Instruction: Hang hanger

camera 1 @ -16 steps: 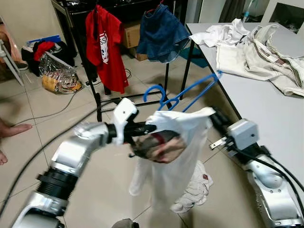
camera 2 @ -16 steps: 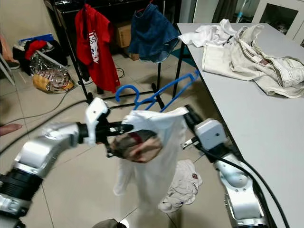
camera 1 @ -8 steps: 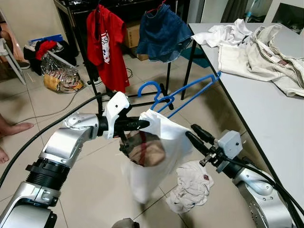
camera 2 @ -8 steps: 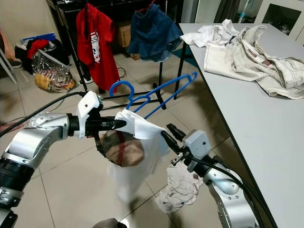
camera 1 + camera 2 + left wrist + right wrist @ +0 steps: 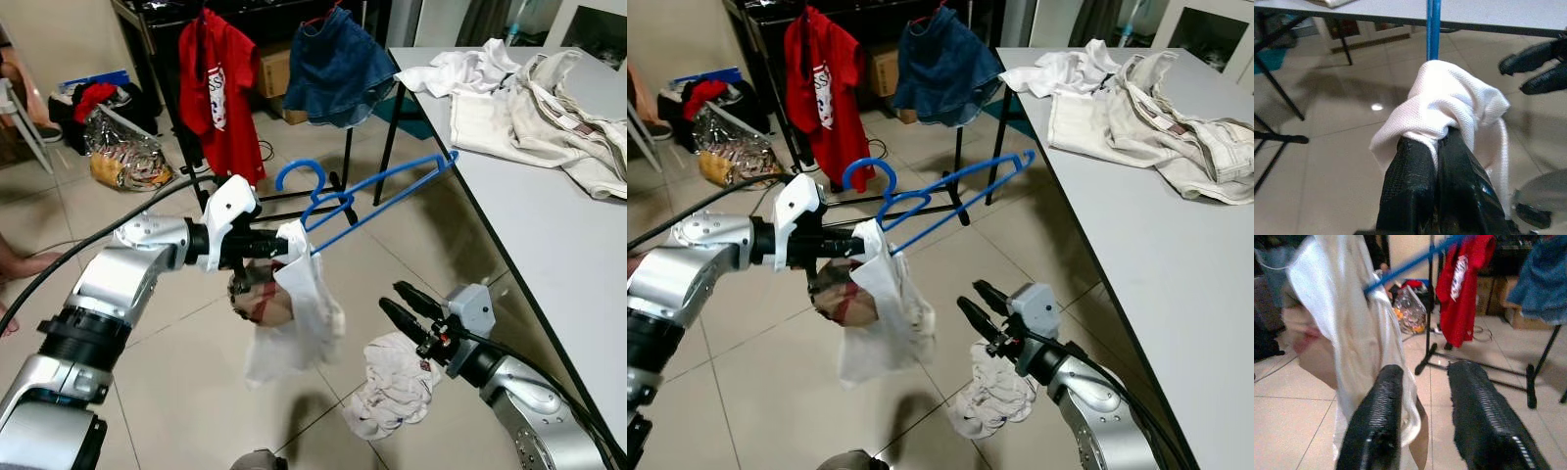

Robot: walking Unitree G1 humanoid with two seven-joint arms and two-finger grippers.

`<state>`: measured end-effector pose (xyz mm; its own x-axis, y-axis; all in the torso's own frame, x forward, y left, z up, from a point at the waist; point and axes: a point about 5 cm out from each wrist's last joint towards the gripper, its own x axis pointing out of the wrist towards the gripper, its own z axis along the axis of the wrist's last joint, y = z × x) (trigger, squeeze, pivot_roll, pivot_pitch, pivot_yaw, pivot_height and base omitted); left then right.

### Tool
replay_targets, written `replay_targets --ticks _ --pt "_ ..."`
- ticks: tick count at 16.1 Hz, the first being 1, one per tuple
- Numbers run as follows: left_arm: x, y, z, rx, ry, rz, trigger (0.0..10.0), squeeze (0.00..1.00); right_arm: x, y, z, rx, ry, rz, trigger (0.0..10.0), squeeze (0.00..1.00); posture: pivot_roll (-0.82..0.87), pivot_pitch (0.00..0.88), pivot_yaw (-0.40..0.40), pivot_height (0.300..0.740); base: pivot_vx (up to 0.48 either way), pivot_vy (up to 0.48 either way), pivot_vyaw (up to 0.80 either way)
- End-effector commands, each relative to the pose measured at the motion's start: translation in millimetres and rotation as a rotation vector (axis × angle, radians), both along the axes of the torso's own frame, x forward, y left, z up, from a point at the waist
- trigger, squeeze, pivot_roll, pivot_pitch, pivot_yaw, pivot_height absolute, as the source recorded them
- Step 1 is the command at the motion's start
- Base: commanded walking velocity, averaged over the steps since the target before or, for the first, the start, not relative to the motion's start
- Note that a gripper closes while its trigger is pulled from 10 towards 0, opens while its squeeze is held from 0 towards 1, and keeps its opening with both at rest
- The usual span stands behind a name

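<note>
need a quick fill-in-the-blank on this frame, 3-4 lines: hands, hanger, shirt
The left hand is shut on the white shirt at one end of the ___ hanger.
The right hand is ___, holding nothing.
A crumpled white garment lies on the ___ below the right hand.
On the rack behind, a ___ shirt hangs beside a denim garment.

Missing words: blue; open; floor; red

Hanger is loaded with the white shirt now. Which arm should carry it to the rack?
Left, probably. The left gripper is shut on the white shirt at the blue hanger, on the side nearer the rack. The right gripper is open, low and apart from the shirt.
</note>
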<state>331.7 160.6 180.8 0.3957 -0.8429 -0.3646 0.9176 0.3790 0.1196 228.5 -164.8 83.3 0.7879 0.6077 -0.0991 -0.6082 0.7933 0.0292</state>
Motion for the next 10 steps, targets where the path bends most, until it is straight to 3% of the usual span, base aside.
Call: replay_targets --ticks 1,2,4,6,10 --pt "6.7 3.9 18.8 -0.007 -0.074 0.015 10.0 0.0 1.8 -9.0 -1.6 0.01 0.019 -0.048 10.0 0.55 0.0 0.0 0.037 0.723 0.0 0.0 0.0" --pt "13.0 6.9 26.0 -0.001 -0.103 0.034 10.0 0.0 3.0 -16.5 -6.2 0.018 0.05 -0.087 10.0 0.0 0.0 0.0 0.036 0.723 0.0 0.0 0.0" --pt "25.8 12.4 42.9 0.01 -0.166 0.077 10.0 0.0 -4.9 -23.7 -22.6 0.0 0.147 -0.071 10.0 0.04 -0.01 0.0 0.037 0.723 0.0 0.0 0.0" --pt "33.6 14.8 55.7 0.004 -0.202 0.096 10.0 0.0 -20.2 -21.2 -43.8 -0.041 0.25 -0.005 10.0 0.06 -0.01 0.0 0.038 0.723 0.0 0.0 0.0" --pt "38.3 9.4 63.7 -0.005 -0.232 0.076 10.0 0.0 -29.5 -8.2 -59.0 -0.028 0.311 0.034 10.0 0.03 -0.01 0.0 0.049 0.723 0.0 0.0 0.0"
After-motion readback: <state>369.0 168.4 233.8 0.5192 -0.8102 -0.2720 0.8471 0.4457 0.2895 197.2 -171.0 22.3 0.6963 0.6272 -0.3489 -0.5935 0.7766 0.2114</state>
